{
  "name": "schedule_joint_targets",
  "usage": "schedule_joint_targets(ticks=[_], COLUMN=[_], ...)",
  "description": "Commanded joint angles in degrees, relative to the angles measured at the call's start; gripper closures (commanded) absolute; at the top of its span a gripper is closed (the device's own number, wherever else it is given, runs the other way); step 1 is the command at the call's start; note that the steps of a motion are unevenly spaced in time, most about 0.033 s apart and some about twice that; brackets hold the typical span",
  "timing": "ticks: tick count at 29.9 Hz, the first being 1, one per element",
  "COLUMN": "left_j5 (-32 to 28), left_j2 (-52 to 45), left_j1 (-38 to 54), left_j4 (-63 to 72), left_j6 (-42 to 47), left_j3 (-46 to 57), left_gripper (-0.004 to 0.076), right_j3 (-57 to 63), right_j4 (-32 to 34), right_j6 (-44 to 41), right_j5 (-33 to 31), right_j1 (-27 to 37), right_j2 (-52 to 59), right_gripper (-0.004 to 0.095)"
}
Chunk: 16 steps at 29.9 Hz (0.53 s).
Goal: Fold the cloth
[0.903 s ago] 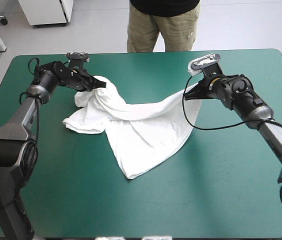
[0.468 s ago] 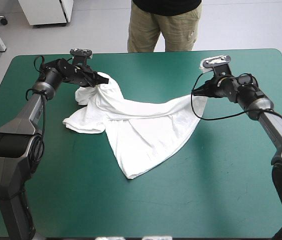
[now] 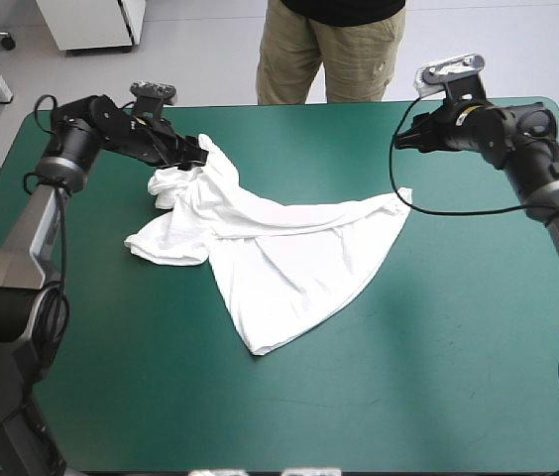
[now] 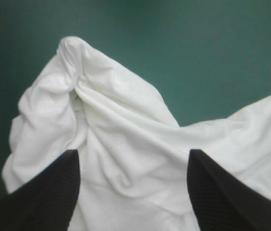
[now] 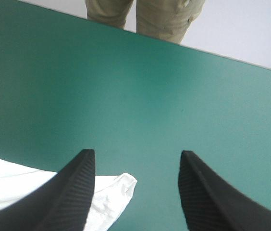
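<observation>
The table (image 3: 438,367) has a teal-green cover. On it lies a white T-shirt (image 3: 289,258), partly spread. It is bunched and creased toward the far left, one corner reaches out to the right, and a broad flap tapers to a point toward the near edge.

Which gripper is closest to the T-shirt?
The left gripper, open at the bunched end of the T-shirt; the right gripper, also open, hangs over bare teal-green cover beyond the shirt's corner.

Quick count: one crumpled white short-sleeved T-shirt (image 3: 289,248), one teal-green-covered table (image 3: 458,377), two black fin-fingered grippers: left gripper (image 3: 196,156), right gripper (image 3: 406,138).
</observation>
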State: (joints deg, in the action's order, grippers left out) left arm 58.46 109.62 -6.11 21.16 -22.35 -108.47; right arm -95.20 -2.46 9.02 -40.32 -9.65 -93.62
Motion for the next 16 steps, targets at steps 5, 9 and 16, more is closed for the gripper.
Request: schedule_joint_targets(ticks=[5,9,16], left_j5=[6.11,10.05,11.22], left_j2=[-17.71,-21.95,-22.44], left_j1=[-0.04,-0.04,0.08], left_j4=[-8.45,-11.73,-18.22], left_j6=[6.95,9.65,14.04], left_j3=[-2.15,0.23,13.26], left_gripper=[0.0269,0.0269,0.0269], right_j3=[-2.53,-2.53,1.29], right_j4=[-1.09,-3.61,-11.63], right_j6=[1.11,1.11,4.80], right_j5=[-4.37,-11.28,-18.77], right_j1=[0.35,0.35,0.35], right_j2=[18.15,24.78,30.24], right_gripper=[0.0446,0.0446,0.0446])
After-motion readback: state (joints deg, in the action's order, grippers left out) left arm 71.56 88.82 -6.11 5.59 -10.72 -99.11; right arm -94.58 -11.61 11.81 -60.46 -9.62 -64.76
